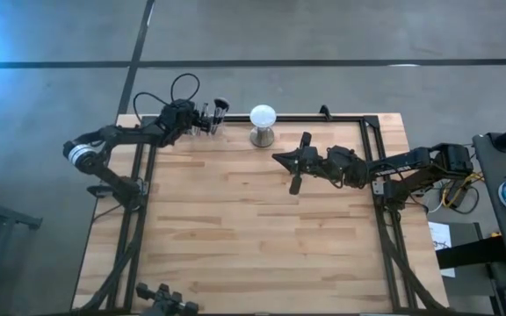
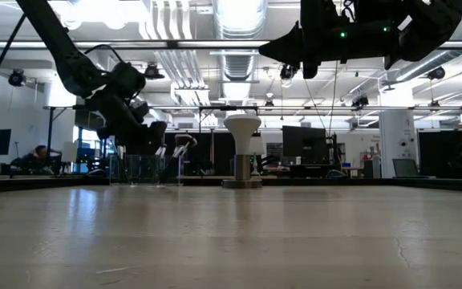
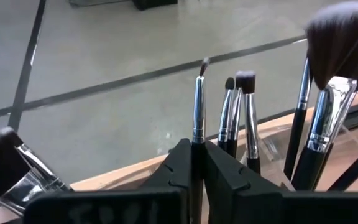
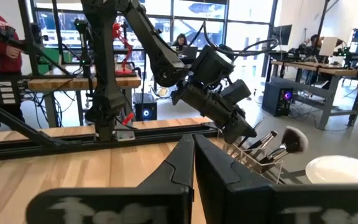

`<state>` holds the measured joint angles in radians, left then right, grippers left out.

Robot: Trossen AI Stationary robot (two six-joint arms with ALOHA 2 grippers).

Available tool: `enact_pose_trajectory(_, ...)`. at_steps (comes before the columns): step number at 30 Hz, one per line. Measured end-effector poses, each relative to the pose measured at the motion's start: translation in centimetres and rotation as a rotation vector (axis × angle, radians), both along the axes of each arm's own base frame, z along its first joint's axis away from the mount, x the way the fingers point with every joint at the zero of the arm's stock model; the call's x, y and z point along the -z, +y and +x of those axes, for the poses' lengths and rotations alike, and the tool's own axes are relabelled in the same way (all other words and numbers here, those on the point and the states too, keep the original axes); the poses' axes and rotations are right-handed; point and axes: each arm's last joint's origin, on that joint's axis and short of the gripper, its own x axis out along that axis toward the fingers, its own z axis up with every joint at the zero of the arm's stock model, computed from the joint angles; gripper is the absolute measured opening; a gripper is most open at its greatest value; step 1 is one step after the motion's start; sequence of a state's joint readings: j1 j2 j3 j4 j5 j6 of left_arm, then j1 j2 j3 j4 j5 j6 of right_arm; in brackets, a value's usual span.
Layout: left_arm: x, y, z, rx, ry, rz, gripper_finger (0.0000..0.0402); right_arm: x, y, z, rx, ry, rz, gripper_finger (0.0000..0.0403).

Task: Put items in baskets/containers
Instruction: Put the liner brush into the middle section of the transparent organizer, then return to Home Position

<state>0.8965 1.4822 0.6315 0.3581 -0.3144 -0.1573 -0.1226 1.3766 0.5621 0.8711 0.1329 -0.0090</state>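
My left gripper [image 1: 198,122] [image 3: 195,151] is at the table's far left edge, at the clear cups [image 1: 213,119] [image 2: 139,170], and is shut on a slim brush [image 3: 198,109] with a silvery ferrule. Several more slim brushes [image 3: 247,106] and a big fluffy-headed brush [image 3: 344,37] stand bristles-up in the cups. My right gripper [image 1: 281,159] [image 4: 193,148] is shut and empty. It hangs high above the table [image 1: 235,219], right of the white globe [image 1: 263,116], and points toward the cups. My left gripper pinches the slim brush between its two fingers [image 3: 178,163], on the dark handle just below the ferrule [image 3: 197,138]. It comes slanting from the table's left. The brush stands upright with its bristle tip above the fingers. The fingers hide its lower end.
The white globe on its metal stand [image 2: 241,152] is at the far edge, just right of the cups. A black metal frame [image 1: 372,158] runs along the table's far, left and right edges. The wide wooden surface toward the near edge is bare. People sit at desks beyond the table.
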Motion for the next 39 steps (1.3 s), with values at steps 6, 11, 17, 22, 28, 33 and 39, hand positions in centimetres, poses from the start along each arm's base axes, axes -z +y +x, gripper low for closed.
enact_pose_trajectory(6, -0.3, -0.1, 0.0, -0.012, -0.033, -0.003, 0.0049, 0.0, 0.0, 0.0, -0.001, 0.0, 0.003, 0.0008)
enact_pose_trajectory(11, -0.9, -0.4, -0.2, -0.002, -0.046, 0.004, 0.0073, 0.0, 0.0, 0.0, -0.002, -0.001, 0.005, 0.0008)
enact_pose_trajectory(17, -2.0, -1.1, -0.5, 0.039, -0.066, -0.007, 0.0084, 0.3, -0.1, -0.1, 0.003, 0.014, 0.003, 0.0008)
enact_pose_trajectory(22, -3.7, -2.2, -0.4, 0.122, -0.117, 0.012, 0.0068, 1.2, -1.4, -0.5, 0.051, 0.116, 0.004, 0.0008)
enact_pose_trajectory(28, -4.7, -5.2, 1.0, 0.311, -0.146, 0.092, 0.0009, 2.1, -3.9, -1.4, 0.02, 0.21, 0.036, 0.0008)
enact_pose_trajectory(33, -4.3, -8.6, 1.6, 0.51, -0.253, 0.183, 0.0001, 2.5, -5.3, -2.7, -0.005, 0.213, 0.021, 0.0008)
enact_pose_trajectory(39, -3.2, -12.0, 0.6, 0.665, -0.323, 0.23, 0.0, 2.2, -5.1, -5.1, 0.019, 0.18, 0.002, 0.0008)
